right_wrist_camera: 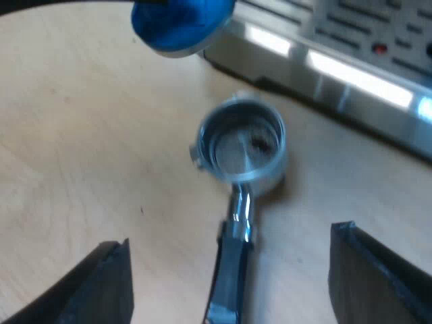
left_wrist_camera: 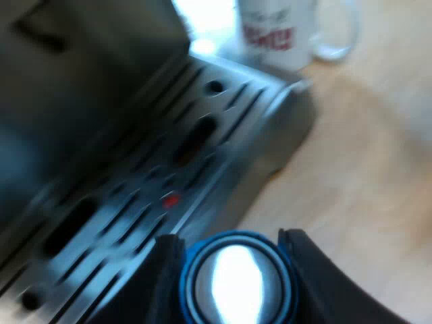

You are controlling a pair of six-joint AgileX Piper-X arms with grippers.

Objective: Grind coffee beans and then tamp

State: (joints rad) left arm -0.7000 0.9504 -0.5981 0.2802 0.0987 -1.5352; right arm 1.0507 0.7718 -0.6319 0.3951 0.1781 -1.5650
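My left gripper [left_wrist_camera: 230, 240] is shut on the blue tamper [left_wrist_camera: 236, 283], whose shiny round face points at the camera. It hangs over the edge of the espresso machine's slotted drip tray [left_wrist_camera: 135, 202]. The metal holder [right_wrist_camera: 239, 145] lies loose on the wooden table by the machine's base [right_wrist_camera: 317, 61], its basket up, with a few dark grounds inside. My right gripper [right_wrist_camera: 231, 237] stands open, wide astride the holder's handle [right_wrist_camera: 229, 270] and above it, touching nothing. The blue tamper [right_wrist_camera: 179, 23] hovers beyond the basket, near the tray's corner.
A white mug [left_wrist_camera: 277, 30] with red print stands on the table past the far end of the drip tray. A small red marker [left_wrist_camera: 170, 200] sits in the tray grille. Bare wooden tabletop [left_wrist_camera: 364, 175] stretches alongside the machine.
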